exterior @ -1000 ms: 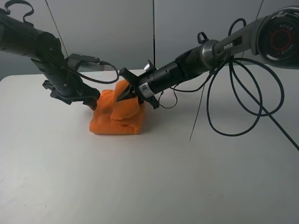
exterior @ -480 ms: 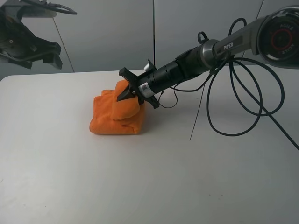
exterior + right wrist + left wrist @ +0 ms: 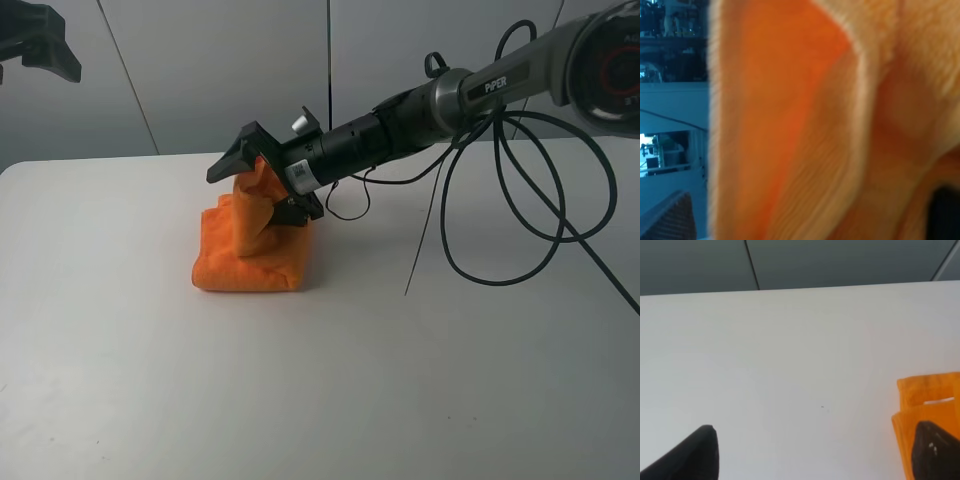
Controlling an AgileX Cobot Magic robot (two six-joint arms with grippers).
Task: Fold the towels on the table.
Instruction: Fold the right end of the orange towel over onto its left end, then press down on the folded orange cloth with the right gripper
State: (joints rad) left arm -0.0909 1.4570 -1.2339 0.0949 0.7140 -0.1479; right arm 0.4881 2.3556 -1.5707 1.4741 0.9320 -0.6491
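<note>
In the high view, the orange towel (image 3: 250, 255) lies as a thick, uneven bundle on the white table (image 3: 320, 400), left of the middle and toward the far edge. My right gripper (image 3: 258, 190) reaches in from the right and is open around one flap of the towel. The flap stands up, tilted, from the bundle to the jaws, while the rest sits on the table. My left gripper (image 3: 40, 45) hangs high at the far left, well apart from the cloth.

In the left wrist view, my left gripper (image 3: 815, 460) is released and carries nothing: its dark fingertips (image 3: 695, 455) stand wide apart with bare table (image 3: 790, 350) between them. The towel (image 3: 927, 387) shows at one edge, layered, with a small pale strip (image 3: 938, 401) that may be its label.

In the right wrist view, the orange towel (image 3: 805, 125) fills nearly everything, blurred and very close, with a hemmed edge running across it. I cannot make out my own fingers here, so I judge the jaws from the high view.

I judge that I am mid-fold, with the flap raised and not yet laid down. The next move calls for drawing the open right gripper up and away from it, letting the flap fall over to the left. The bundle looks lumpy, so my left arm may need to come down and pin it
</note>
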